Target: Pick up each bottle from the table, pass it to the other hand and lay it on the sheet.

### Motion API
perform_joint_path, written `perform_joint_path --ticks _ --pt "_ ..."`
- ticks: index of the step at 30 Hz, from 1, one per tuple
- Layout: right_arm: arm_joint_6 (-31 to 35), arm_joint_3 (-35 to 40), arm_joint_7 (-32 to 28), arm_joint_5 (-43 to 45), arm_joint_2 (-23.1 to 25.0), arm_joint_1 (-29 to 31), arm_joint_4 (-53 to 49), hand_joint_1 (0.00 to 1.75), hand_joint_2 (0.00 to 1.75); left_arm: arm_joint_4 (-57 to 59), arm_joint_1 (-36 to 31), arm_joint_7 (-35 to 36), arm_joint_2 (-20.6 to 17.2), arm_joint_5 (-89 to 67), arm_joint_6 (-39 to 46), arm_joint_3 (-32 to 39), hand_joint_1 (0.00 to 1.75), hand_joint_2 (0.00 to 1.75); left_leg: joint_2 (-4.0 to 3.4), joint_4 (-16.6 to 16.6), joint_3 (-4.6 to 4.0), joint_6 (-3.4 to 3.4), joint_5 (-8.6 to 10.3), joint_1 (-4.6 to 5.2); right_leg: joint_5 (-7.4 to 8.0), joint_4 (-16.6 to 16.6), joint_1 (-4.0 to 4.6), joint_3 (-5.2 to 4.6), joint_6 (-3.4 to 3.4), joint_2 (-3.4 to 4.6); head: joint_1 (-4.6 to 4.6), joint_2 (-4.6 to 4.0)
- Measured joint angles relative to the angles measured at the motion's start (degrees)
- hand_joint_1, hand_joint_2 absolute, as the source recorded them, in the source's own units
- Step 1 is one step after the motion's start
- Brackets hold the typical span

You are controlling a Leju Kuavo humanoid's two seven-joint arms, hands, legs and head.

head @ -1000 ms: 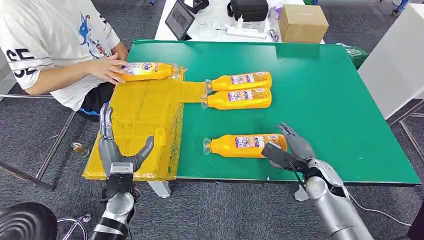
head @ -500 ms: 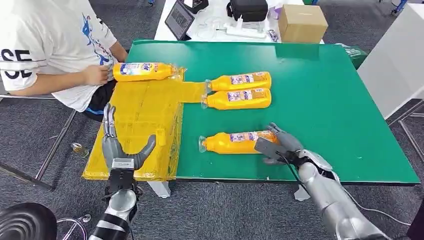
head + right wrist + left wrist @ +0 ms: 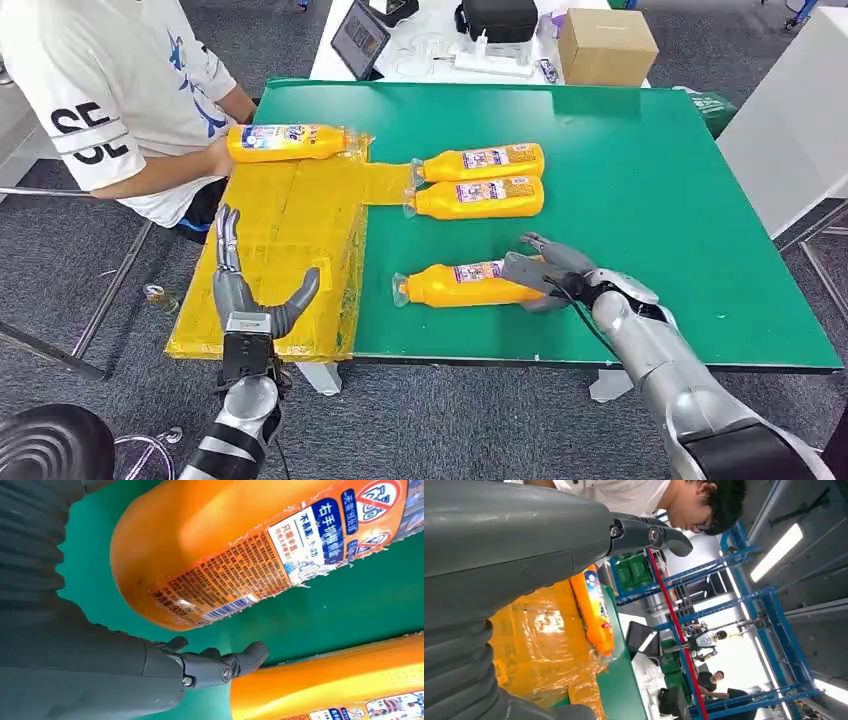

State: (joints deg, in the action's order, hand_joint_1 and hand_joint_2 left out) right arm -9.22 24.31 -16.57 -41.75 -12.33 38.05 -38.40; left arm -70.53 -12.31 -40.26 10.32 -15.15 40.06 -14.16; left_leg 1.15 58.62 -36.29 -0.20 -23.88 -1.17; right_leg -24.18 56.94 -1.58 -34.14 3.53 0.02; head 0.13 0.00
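On the green table [image 3: 640, 200] four orange bottles lie on their sides. The nearest bottle [image 3: 462, 284] lies toward 6 o'clock of the table, its cap pointing to 9 o'clock. The right hand [image 3: 548, 272] is at its base end, with the thumb and the fingers around the bottom of the bottle. From the head view I can tell that the bottle rests on the table. In the right wrist view the same bottle [image 3: 240, 545] is very close to the camera and its far end is cut off by the picture edge; several dark fingers show below its rounded base, and they stand apart from the bottle, so the hand is not holding it.

Two more bottles lie side by side near the middle of the table, the farther one [image 3: 480, 161] and the nearer one [image 3: 475, 197], and their caps touch the edge of the yellow sheet [image 3: 280, 260]. The sheet covers a box-like thing at 9 o'clock of the table; what is under the wrapping is hard to make out. The fourth bottle [image 3: 288, 142] lies on the far end of the sheet, at 12 o'clock of it. A person in a white shirt [image 3: 120, 90] sits beside it, with a hand at the bottle's base, partly hidden behind it.

The left hand [image 3: 250, 300] is over the near part of the sheet, spread and holding nothing, fingers pointing to 12 o'clock, thumb out to 2 o'clock.
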Motion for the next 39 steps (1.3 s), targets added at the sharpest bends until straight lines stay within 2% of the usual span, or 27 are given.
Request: perform_joint_path --ticks 6,17,31,39 --pt "-0.77 0.33 -0.44 0.90 -0.29 0.34 0.57 0.00 1.75 0.04 0.00 0.00 -0.02 0.31 -0.11 -0.15 0.00 1.75 0.01 0.00 0.01 0.00 0.01 0.00 0.00 0.00 0.00 0.00 0.00 0.00 0.00 0.00" --pt "-11.36 2.69 -0.79 7.58 -6.55 0.32 -2.62 0.00 1.75 1.55 -0.83 0.00 -0.20 2.40 -2.32 -1.90 0.00 1.75 0.02 0.02 -0.01 0.01 0.00 0.02 0.00 0.00 -0.02 -0.01 0.00 0.00 0.00 0.00" --pt "-9.27 10.27 -0.46 10.84 -8.42 -2.06 -2.12 0.00 1.75 5.47 -2.43 0.00 0.48 3.61 -3.41 -5.38 0.00 1.75 -0.01 0.02 0.00 0.01 0.00 0.01 0.00 -0.01 -0.01 -0.03 0.00 0.02 0.00 0.00" --pt "-3.69 11.58 0.92 11.04 -8.39 -3.02 -2.14 0.00 1.75 6.89 -2.51 0.00 0.61 3.69 -3.04 -5.53 0.00 1.75 0.00 0.02 0.00 0.01 0.00 0.00 0.00 0.00 0.00 0.00 0.00 0.01 -0.02 0.00"
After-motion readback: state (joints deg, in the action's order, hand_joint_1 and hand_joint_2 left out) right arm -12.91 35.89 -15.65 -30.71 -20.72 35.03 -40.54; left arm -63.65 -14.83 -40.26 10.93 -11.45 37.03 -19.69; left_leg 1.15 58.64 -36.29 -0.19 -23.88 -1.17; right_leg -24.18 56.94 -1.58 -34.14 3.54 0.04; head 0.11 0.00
